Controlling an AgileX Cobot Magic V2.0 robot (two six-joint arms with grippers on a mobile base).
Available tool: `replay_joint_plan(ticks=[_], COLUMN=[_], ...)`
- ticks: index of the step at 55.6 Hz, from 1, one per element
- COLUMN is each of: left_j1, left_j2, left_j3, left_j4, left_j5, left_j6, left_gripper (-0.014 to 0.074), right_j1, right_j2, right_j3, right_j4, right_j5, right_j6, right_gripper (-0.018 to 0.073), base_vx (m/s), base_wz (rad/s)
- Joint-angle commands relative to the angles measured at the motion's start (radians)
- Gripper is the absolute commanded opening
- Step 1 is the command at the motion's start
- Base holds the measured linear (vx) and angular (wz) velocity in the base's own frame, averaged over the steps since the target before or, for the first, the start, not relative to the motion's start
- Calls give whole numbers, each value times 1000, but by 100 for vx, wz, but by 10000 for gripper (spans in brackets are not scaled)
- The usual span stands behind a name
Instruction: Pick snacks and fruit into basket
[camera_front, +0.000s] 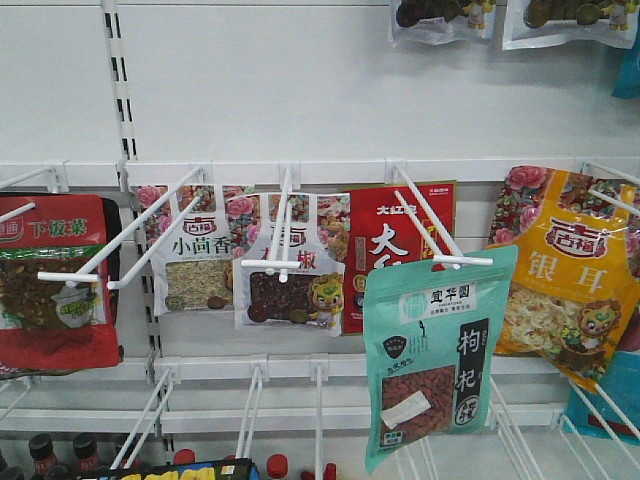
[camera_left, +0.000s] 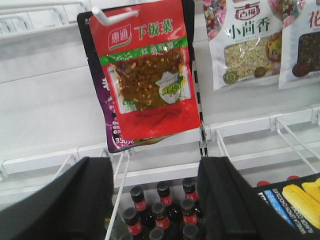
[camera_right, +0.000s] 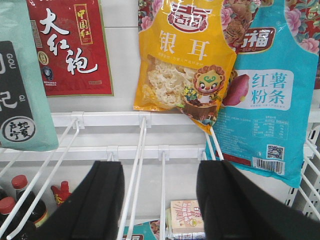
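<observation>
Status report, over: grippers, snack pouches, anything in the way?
Left gripper open, empty, below hanging red pouch. Right gripper open, empty, below yellow pouch. Bare wire hooks ahead of right gripper.

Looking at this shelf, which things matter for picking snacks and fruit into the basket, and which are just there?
For the job: red pouch, teal pouch, yellow pouch, white pouches. No fruit or basket shows.

Just there: drink bottles, wire hooks.
</observation>
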Motion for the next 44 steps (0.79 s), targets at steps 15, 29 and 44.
replay_joint_plan(ticks=[15,29,44], left_j1=[0,-129,-432], left_j2=[9,8,10], left_j3=[-25,97,265], left_j4=[-9,42,42], left_j5=[-137,-131,-192], left_j6=[-191,-844,-1404], left_gripper=[494,536,589], right_j1=[-2,-2,-2], right_j2=[10,10,10], right_j3=[-32,-32,-32], right_j4=[-3,-3,-3], right_j5=[-79,-79,-79], right_j6=[-7,-7,-7], right_gripper=[414,414,414], base_vx=[0,0,0], base_wz=[0,0,0])
